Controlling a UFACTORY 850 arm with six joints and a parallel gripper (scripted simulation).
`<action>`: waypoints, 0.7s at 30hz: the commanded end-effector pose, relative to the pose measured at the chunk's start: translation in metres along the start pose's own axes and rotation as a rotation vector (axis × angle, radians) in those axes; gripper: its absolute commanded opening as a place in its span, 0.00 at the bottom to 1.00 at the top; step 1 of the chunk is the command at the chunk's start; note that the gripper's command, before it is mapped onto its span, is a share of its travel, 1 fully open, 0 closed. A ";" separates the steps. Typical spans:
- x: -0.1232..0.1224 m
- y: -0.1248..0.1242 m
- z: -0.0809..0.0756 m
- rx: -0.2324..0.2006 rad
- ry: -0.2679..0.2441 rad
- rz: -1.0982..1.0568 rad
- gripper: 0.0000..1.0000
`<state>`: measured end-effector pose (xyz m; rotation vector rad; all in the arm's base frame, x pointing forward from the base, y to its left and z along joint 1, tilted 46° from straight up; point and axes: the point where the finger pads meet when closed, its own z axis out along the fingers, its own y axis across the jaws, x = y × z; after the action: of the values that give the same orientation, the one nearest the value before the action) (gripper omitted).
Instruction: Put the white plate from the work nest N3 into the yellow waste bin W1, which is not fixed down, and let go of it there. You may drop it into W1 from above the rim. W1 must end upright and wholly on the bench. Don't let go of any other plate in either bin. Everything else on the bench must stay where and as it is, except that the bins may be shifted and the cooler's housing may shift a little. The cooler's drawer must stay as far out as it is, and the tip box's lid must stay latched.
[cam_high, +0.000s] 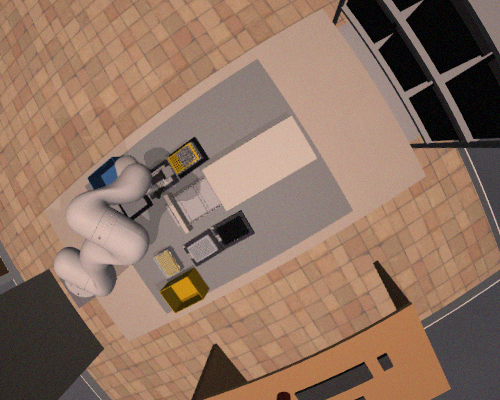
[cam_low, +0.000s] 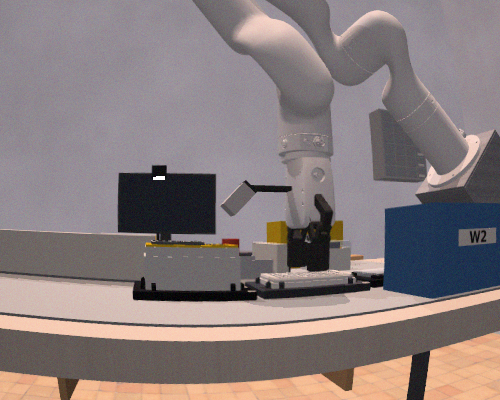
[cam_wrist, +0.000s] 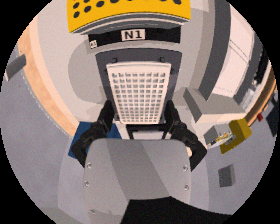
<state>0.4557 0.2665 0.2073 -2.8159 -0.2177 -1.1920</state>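
The fingers stand wide open around the near end of the white plate (cam_wrist: 140, 95) (cam_low: 304, 276) — tips' contact unclear. The arm (cam_high: 107, 225) (cam_low: 305, 65) partly hides the blue bin (cam_high: 104, 174) (cam_low: 430, 250) from above — the yellow-topped box (cam_high: 185, 158) (cam_low: 192, 265) (cam_wrist: 130, 12) stands nearby.

White gridded plate (cam_high: 160, 182) (cam_low: 306, 277) (cam_wrist: 138, 94), flat in its dark nest; yellow bin (cam_high: 185, 290) (cam_low: 276, 231) (cam_wrist: 242, 131) upright, well apart.

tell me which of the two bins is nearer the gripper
The blue open-topped bin, labelled W2, is nearer the gripper; the yellow open-topped bin stands across the bench.
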 end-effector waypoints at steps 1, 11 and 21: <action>0.000 0.000 0.002 0.001 0.001 0.000 1.00; 0.000 0.000 0.008 0.001 0.001 0.000 1.00; 0.000 0.000 0.012 0.001 0.001 0.000 1.00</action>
<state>0.4640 0.2680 0.1991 -2.8160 -0.2178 -1.1919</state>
